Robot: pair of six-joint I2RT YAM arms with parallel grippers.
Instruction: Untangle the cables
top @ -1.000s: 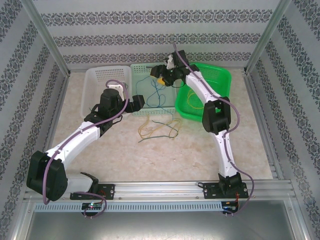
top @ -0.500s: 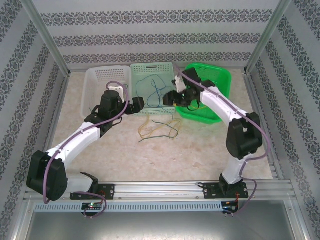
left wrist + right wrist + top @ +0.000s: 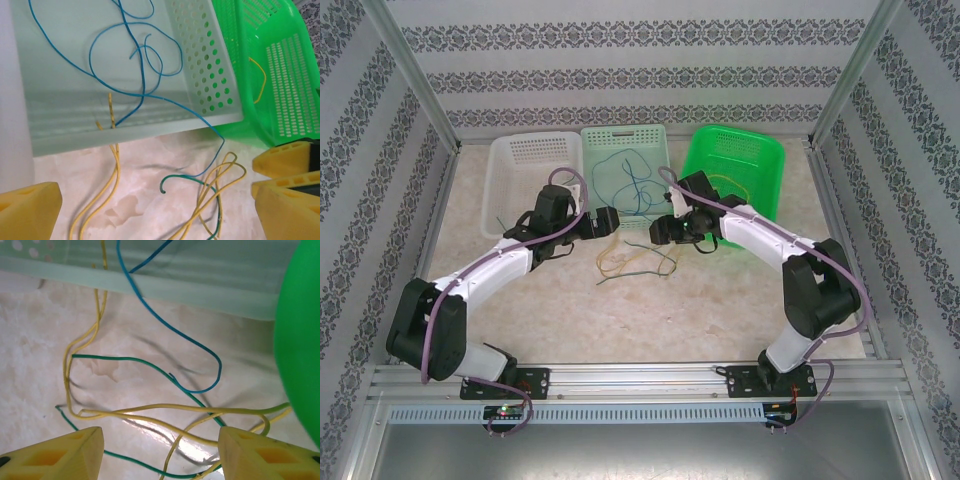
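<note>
The cables form a loose tangle of yellow and green strands (image 3: 635, 262) on the table, just in front of the pale green basket (image 3: 625, 135). Blue cable (image 3: 142, 75) loops inside that basket and trails over its front wall onto the table (image 3: 170, 327). My left gripper (image 3: 610, 222) hovers open at the tangle's left, with yellow strands (image 3: 115, 165) and a green end (image 3: 172, 180) lying ahead of it (image 3: 157, 215). At the tangle's right, my right gripper (image 3: 660, 230) hangs open and low, with yellow strands (image 3: 150, 410) and green cable (image 3: 130, 360) lying between its fingers (image 3: 160, 460), unclamped.
A white basket (image 3: 525, 160) stands at the back left. A bright green basket (image 3: 740, 150) at the back right holds a yellow strand (image 3: 261, 80). Its wall (image 3: 300, 340) is close to my right gripper. Patterned walls and metal posts enclose the table.
My right arm has swung back from over the pale green basket and down to the tangle's right side. My left arm has moved lower toward the tangle.
</note>
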